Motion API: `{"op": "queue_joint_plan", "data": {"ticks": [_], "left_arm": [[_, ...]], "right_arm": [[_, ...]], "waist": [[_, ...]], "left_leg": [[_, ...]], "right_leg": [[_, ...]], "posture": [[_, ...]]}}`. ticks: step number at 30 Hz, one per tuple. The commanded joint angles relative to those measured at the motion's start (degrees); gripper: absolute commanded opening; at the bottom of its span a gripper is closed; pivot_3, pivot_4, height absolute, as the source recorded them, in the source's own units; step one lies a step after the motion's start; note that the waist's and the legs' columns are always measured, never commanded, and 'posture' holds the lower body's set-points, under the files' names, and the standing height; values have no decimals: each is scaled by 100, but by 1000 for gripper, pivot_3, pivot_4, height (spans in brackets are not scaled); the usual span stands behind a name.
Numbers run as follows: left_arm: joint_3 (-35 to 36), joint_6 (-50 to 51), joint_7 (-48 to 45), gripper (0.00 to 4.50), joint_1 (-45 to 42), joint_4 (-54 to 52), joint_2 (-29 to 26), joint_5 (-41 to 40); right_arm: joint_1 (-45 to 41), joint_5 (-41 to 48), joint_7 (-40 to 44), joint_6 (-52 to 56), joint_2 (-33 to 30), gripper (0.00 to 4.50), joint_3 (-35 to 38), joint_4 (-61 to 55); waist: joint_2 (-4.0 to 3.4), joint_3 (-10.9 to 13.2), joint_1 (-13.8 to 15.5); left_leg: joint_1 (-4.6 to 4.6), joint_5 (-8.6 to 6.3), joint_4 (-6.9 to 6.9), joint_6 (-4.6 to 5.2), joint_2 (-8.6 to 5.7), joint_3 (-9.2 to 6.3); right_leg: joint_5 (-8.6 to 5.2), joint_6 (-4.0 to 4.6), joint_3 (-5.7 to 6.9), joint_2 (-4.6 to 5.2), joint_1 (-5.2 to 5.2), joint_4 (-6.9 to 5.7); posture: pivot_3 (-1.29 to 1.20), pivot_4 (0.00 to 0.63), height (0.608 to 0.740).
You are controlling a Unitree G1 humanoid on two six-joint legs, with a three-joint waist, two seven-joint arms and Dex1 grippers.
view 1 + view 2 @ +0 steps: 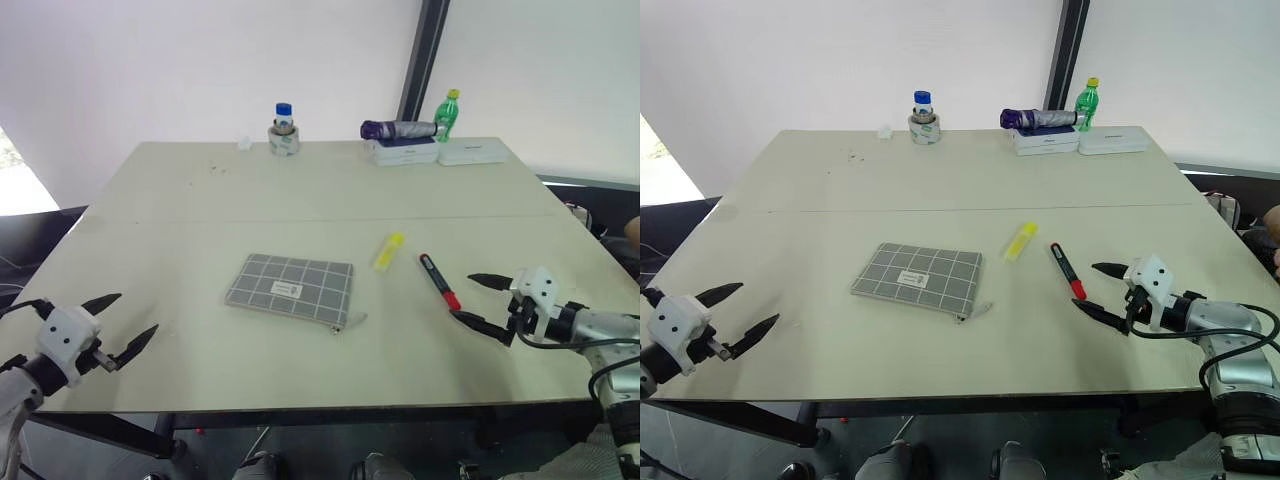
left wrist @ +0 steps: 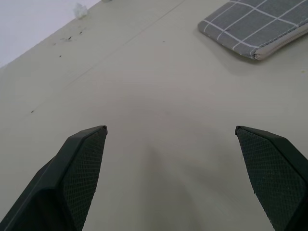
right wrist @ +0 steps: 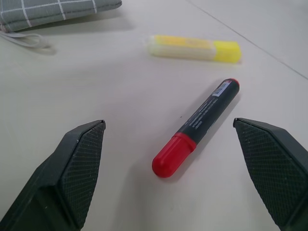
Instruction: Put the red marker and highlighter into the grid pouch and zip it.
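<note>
Grey fabric with thin white lines marks the grid pouch (image 1: 291, 288), lying flat near the middle of the pale surface (image 1: 300, 190), its zipper pull trailing off the lower right corner. Just to the right of it, a little higher in the frame, rests the highlighter (image 1: 388, 250), all yellow and lying at a slant. Right of that, apart from it, lies the red marker (image 1: 438, 280), black barrel pointing up the frame and red cap toward the lower right.

At the right edge of the frame the right hand (image 1: 478, 300) hovers just beside the marker's cap, fingers spread wide apart and holding nothing. In the lower left corner the left hand (image 1: 128, 322) hangs over the near edge of the surface, well apart from the pouch, fingers likewise wide and empty.

Along the far edge stand a small blue-capped jar (image 1: 284, 131), a green bottle (image 1: 447, 113) and some flat white boxes (image 1: 440, 151).
</note>
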State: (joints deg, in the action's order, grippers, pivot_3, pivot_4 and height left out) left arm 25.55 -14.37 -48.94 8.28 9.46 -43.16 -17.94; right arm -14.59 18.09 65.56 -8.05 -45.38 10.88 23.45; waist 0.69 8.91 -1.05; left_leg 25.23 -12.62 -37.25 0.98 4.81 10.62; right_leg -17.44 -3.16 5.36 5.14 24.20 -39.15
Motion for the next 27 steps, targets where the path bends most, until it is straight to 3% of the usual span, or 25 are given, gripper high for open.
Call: {"op": "queue_joint_plan", "data": {"ticks": [1, 27], "left_arm": [[61, -108, -38, 4500, -59, 6, -51, -30], [-25, -615, -9, 4500, -360, 344, -64, 245]], "right_arm": [[-4, 4, -50, -77, -58, 4423, 113, -123], [-52, 45, -209, 78, 48, 4423, 55, -241]], "waist": [[0, 0, -3], [0, 0, -1]], "left_leg": [[0, 0, 0, 0, 0, 0], [0, 0, 0, 0, 0, 0]], "right_leg": [[0, 0, 0, 0, 0, 0], [0, 0, 0, -1, 0, 0]], "posture": [[0, 150, 740], [0, 150, 740]]}}
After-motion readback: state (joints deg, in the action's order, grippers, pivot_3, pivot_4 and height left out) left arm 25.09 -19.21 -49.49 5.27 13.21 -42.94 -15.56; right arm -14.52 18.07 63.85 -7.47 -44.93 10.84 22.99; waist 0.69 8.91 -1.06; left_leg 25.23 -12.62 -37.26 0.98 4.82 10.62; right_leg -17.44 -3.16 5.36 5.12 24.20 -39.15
